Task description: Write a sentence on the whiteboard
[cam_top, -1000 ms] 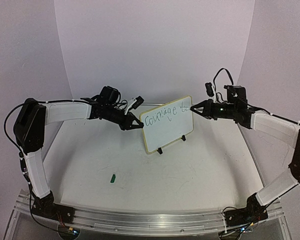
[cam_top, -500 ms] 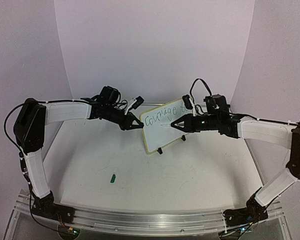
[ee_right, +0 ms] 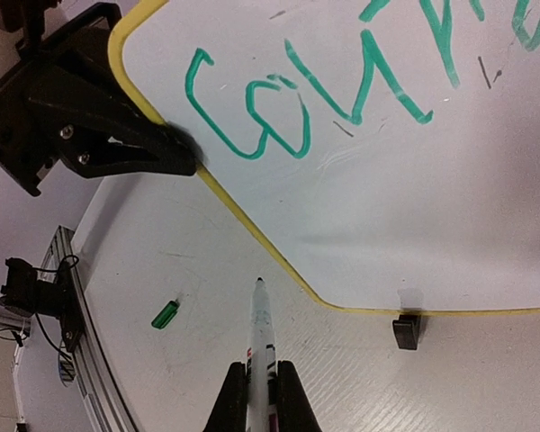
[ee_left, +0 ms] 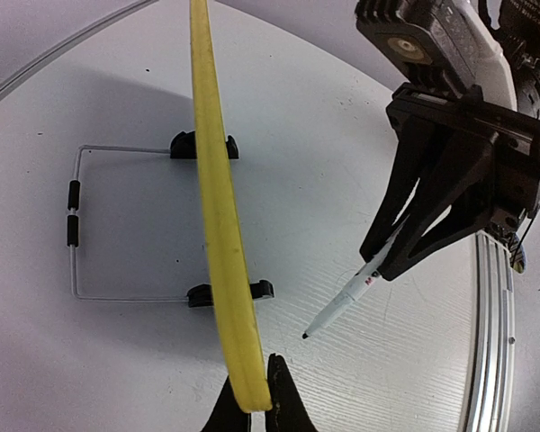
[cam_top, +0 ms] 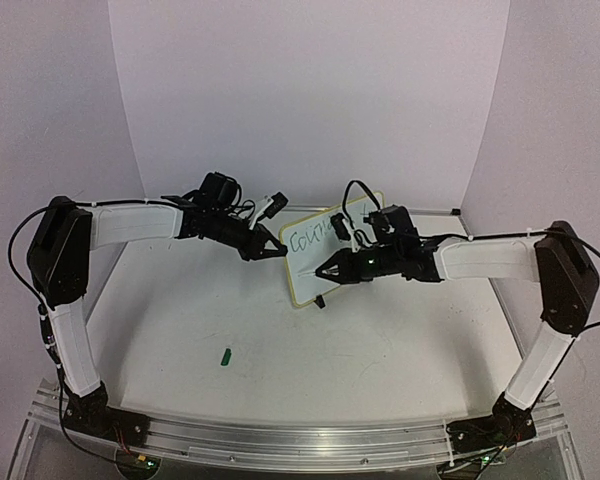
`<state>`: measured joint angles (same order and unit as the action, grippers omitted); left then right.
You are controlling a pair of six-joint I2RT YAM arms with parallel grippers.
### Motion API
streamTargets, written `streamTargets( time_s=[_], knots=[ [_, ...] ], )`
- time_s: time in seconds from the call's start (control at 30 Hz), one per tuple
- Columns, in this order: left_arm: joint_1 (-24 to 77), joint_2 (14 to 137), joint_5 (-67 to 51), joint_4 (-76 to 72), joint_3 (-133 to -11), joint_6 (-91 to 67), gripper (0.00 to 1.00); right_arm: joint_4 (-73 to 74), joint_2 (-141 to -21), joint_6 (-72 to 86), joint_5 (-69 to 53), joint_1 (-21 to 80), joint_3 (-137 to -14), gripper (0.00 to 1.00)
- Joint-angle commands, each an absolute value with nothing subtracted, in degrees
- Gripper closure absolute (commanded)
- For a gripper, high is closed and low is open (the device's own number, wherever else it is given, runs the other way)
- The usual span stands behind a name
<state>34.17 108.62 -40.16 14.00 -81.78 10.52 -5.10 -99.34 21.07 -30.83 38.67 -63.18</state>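
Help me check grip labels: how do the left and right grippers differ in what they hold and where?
The left gripper clamps the yellow rim of the whiteboard; the right gripper holds a marker. The left touches the board at its edge; the right hangs in front of its face, marker tip off the surface. Both have their jaws shut.

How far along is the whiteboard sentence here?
Done: a green first line of the sentence on the whiteboard. In hand: left gripper pinches the board's edge; right gripper holds a marker, tip off the board. Left: the lower half is blank, so more words likely remain.
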Motion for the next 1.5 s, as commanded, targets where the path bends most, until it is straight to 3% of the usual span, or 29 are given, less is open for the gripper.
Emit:
streamTargets(
  time_s=[0.0,1.03,1.47],
  knots=[
    [35.1,109.2,-41.7,17.0,-82.6,10.4,1.00,-8.9,-101.1,21.7,-27.6,38.7,-66.9,1.00],
    [35.0,108.7,-41.6,17.1,-82.9,10.6,1.00,-9.1,-109.3,22.9,-25.4,38.7,-66.5,1.00],
    [35.1,108.8,-41.6,17.1,-82.8,10.6,1.00,-9.3,-103.7,22.5,-22.2,38.7,-64.0,1.00]
  ],
)
